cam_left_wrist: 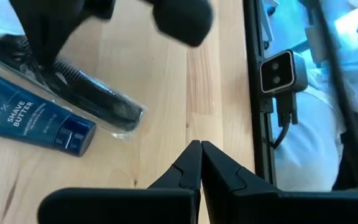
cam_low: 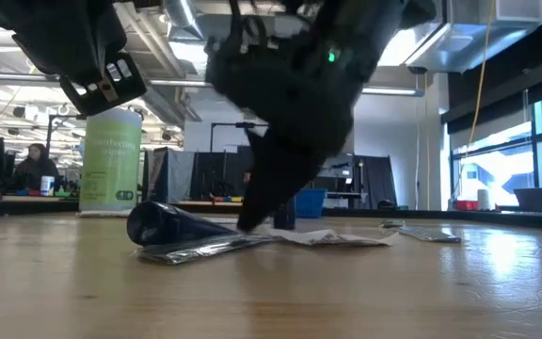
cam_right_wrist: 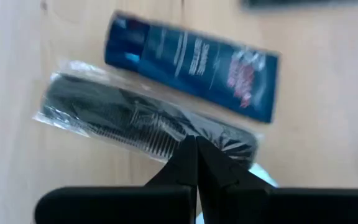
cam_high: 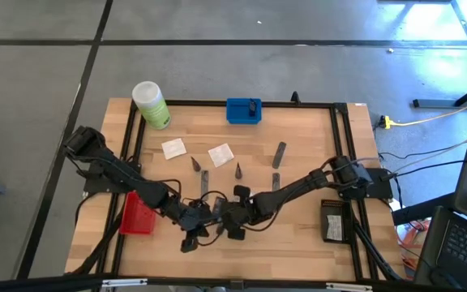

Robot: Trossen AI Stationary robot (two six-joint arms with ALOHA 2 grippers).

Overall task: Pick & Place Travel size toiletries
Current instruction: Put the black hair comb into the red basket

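Observation:
A dark navy tube [cam_right_wrist: 191, 65] and a black comb in a clear packet [cam_right_wrist: 123, 118] lie flat side by side on the wood near the table's front middle. My right gripper [cam_right_wrist: 196, 152] is shut, its tips on the packet; the low view shows it [cam_low: 252, 218] coming down steeply. My left gripper [cam_left_wrist: 199, 158] is shut over bare wood beside them, touching nothing. Farther back lie white sachets [cam_high: 173, 148], slim grey tubes [cam_high: 279, 154] and small dark cones [cam_high: 238, 170]. My right gripper meets the clear packet near one end of the comb [cam_right_wrist: 219, 138] with its shut fingertips, slanting down from above. The packet lies flat on the table. Whether the film is pinched between the tips or only touched, I cannot tell.
A light-green bottle [cam_high: 151, 104] stands at the far left, a blue tray [cam_high: 243, 110] at the far middle. A red tray [cam_high: 138, 215] lies under my left arm, a black tray [cam_high: 332, 221] at the right. A small camera [cam_left_wrist: 278, 71] sits on the table's frame.

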